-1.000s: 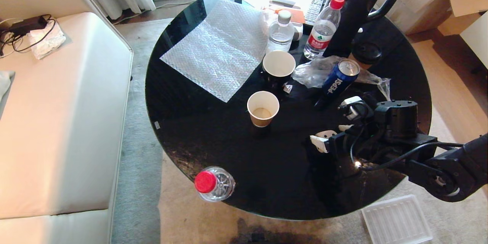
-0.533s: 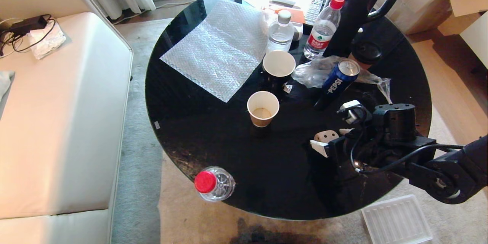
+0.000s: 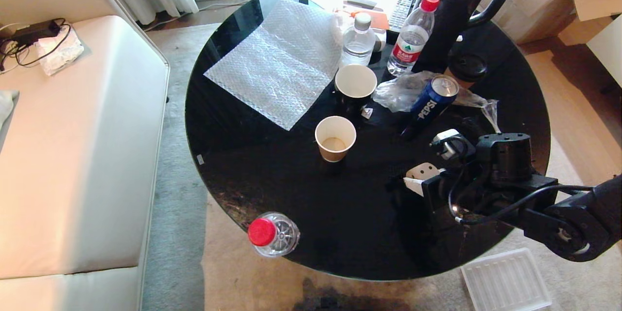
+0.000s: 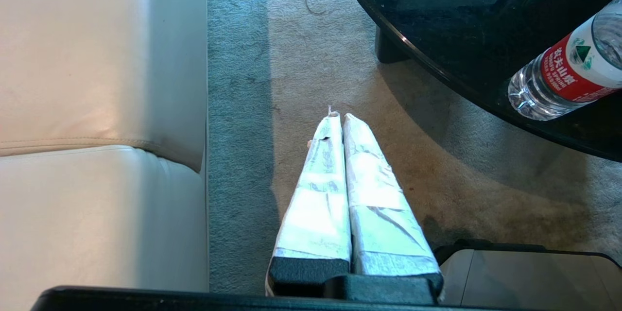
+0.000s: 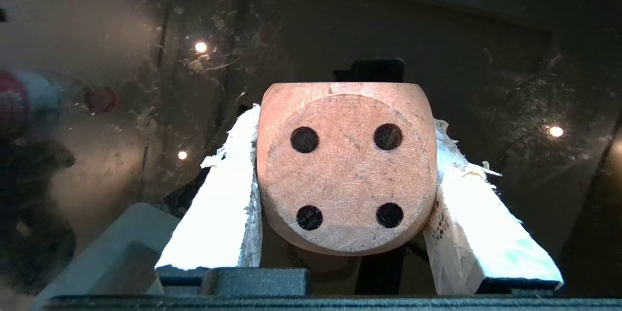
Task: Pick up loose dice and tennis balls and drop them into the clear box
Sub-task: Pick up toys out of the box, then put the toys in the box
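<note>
the beige die [image 5: 346, 165] sat between the two white-wrapped fingers [image 5: 218, 194] of the right gripper [image 5: 342, 155], its four-pip face turned toward the wrist camera. both fingers pressed flat against its sides, so the gripper was clamped on it. in the head view the die [image 3: 422, 171] showed as a pale block at the gripper's tip, low over the near right part of the round black table [image 3: 272, 170]. the right arm's own wrist camera showed just beyond the gripper, and a blue pepsi can [image 3: 434, 98] stood farther back beside a crumpled plastic bag [image 3: 403, 92]. a brown paper cup [image 3: 335, 138] stood near the table's middle. on the carpet by the table's near right edge lay the open clear box with its ribbed bottom. the left gripper [image 4: 340, 119] hung over the carpet [image 4: 301, 58] between the sofa [image 4: 97, 82] and the table, its fingers pressed together on nothing.
</note>
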You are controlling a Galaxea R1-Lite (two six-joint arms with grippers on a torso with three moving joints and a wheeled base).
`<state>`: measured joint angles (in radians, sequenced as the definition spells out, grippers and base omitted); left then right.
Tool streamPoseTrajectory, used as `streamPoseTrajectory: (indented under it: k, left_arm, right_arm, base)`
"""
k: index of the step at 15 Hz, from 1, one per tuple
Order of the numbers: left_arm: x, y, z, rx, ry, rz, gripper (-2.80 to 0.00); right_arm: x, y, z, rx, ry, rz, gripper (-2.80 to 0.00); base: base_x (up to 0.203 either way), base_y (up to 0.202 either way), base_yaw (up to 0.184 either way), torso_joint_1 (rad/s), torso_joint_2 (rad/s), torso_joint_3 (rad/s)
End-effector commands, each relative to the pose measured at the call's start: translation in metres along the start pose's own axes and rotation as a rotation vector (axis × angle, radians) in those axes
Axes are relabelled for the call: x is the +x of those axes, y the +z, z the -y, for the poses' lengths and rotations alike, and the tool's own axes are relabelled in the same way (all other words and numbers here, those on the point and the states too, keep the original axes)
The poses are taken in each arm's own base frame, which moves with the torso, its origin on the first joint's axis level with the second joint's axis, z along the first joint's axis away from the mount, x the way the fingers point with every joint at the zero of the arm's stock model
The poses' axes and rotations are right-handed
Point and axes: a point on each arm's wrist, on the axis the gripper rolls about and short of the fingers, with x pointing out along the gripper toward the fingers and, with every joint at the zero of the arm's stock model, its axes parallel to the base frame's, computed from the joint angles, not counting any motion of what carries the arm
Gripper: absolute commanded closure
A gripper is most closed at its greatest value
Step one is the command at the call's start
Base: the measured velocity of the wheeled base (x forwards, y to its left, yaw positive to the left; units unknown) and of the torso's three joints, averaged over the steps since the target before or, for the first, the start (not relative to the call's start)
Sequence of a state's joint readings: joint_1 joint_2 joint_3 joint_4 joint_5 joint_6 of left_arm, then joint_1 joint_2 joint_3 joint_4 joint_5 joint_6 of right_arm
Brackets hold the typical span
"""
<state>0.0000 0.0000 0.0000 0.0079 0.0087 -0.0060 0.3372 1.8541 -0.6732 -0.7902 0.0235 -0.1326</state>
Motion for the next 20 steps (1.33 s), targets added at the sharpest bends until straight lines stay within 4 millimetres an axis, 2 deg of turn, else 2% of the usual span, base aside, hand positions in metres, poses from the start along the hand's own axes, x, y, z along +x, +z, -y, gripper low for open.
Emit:
streamPoseTrajectory:
  k: [1, 3, 7, 10, 12, 14, 15, 17, 20]
  left_arm:
    - [0.000, 0.000, 0.000, 0.000, 0.001, 0.000, 0.00]
    - [0.000, 0.000, 0.000, 0.000, 0.001, -0.001, 0.00]
    - [0.000, 0.000, 0.000, 0.000, 0.001, 0.000, 0.00]
    - [0.000, 0.000, 0.000, 0.000, 0.001, 0.000, 0.00]
    - [0.000, 0.000, 0.000, 0.000, 0.001, 0.000, 0.00]
    - [0.000, 0.000, 0.000, 0.000, 0.001, -0.001, 0.00]
    - [0.000, 0.000, 0.000, 0.000, 0.001, 0.000, 0.00]
    - [0.000, 0.000, 0.000, 0.000, 0.001, 0.000, 0.00]
    - [0.000, 0.000, 0.000, 0.000, 0.001, 0.000, 0.00]
  right_arm:
    - [-0.018, 0.012, 0.002, 0.000, -0.010, 0.051, 0.00]
    - [-0.046, 0.016, 0.002, 0.000, -0.040, 0.080, 0.00]
    - [-0.135, 0.011, 0.007, 0.016, -0.124, 0.152, 0.00]
    - [-0.208, -0.014, 0.001, 0.038, -0.155, 0.164, 0.00]
    - [-0.254, -0.041, -0.005, 0.073, -0.177, 0.189, 0.00]
    - [-0.291, -0.076, -0.013, 0.114, -0.224, 0.211, 0.00]
    - [-0.299, -0.091, -0.016, 0.141, -0.256, 0.209, 0.00]
    - [-0.300, -0.120, -0.021, 0.227, -0.338, 0.122, 0.00]
    - [-0.297, -0.136, -0.028, 0.280, -0.306, 0.005, 0.00]
  base:
    - [0.000, 0.000, 0.000, 0.000, 0.00, 0.000]
    - [0.000, 0.000, 0.000, 0.000, 0.00, 0.000]
    - [0.000, 0.000, 0.000, 0.000, 0.00, 0.000]
    - [0.000, 0.000, 0.000, 0.000, 0.00, 0.000]
    - [0.000, 0.000, 0.000, 0.000, 0.00, 0.000]
    - [0.000, 0.000, 0.000, 0.000, 0.00, 0.000]
    - [0.000, 0.000, 0.000, 0.000, 0.00, 0.000]
    - [0.000, 0.000, 0.000, 0.000, 0.00, 0.000]
    - [0.000, 0.000, 0.000, 0.000, 0.00, 0.000]
